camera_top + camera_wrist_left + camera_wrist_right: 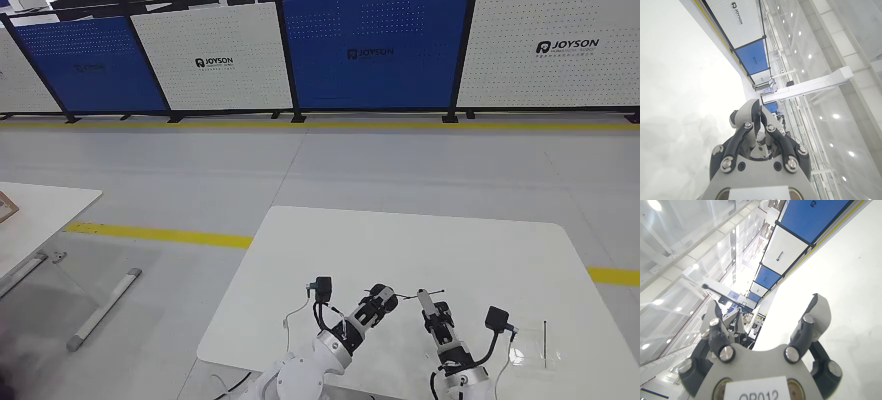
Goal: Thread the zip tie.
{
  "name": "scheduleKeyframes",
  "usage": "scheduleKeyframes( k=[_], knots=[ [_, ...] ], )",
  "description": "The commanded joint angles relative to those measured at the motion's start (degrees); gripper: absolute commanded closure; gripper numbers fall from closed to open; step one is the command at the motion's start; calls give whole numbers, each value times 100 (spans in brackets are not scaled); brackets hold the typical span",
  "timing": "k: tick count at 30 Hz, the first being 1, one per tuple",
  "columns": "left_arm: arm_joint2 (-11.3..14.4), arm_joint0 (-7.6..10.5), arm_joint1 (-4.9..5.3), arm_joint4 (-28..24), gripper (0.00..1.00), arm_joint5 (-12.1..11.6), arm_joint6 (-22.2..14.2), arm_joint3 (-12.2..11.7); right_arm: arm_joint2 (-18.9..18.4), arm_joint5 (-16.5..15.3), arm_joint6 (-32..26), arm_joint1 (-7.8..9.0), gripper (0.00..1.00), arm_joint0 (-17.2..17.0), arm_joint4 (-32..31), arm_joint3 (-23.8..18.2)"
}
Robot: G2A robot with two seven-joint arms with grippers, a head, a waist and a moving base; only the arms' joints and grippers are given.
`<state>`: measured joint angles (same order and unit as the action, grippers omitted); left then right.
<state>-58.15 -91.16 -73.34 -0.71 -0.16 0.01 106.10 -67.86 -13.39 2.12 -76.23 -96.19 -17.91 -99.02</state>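
Observation:
My left gripper (380, 297) hovers over the near part of the white table (420, 240), shut on a thin black zip tie (405, 296) that pokes out sideways toward the other arm. In the left wrist view the ribbed pads (755, 113) press together on a small dark bit of the tie (759, 113). My right gripper (430, 305) sits just beside the tie's free end, open. In the right wrist view its fingers (817, 306) stand wide apart around nothing, and beyond them the zip tie (715, 291) juts out of the left gripper (734, 315), its head end in the air.
A second thin black strip (545, 340) lies on the table near the right edge. A cable from each wrist (300, 310) hangs near the table's front edge. Another white table (40, 215) stands far left, and pegboard panels (375, 55) line the back.

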Motion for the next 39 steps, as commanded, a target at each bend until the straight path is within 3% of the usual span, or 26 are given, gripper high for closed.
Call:
scheduleKeyframes(
  k=[1, 16, 18, 23, 29, 39],
  knots=[
    [1, 2, 0, 0, 100, -5, 5, -7, 0, 0, 0, 0, 0, 0, 0, 0],
    [1, 2, 0, 0, 100, -5, 5, -7, 0, 0, 0, 0, 0, 0, 0, 0],
    [1, 2, 0, 0, 100, -5, 5, -7, -25, -77, -5, 11, 0, -1, -151, -46],
    [1, 2, 0, 0, 100, -5, 5, -7, -300, -609, 217, 81, 0, -311, -631, -344],
    [1, 2, 0, 0, 100, -5, 5, -7, -710, -576, -129, 183, 0, -519, -866, -583],
    [1, 2, 0, 0, 100, -5, 5, -7, -710, -576, -129, 183, 0, -519, -866, -583]
  ],
)
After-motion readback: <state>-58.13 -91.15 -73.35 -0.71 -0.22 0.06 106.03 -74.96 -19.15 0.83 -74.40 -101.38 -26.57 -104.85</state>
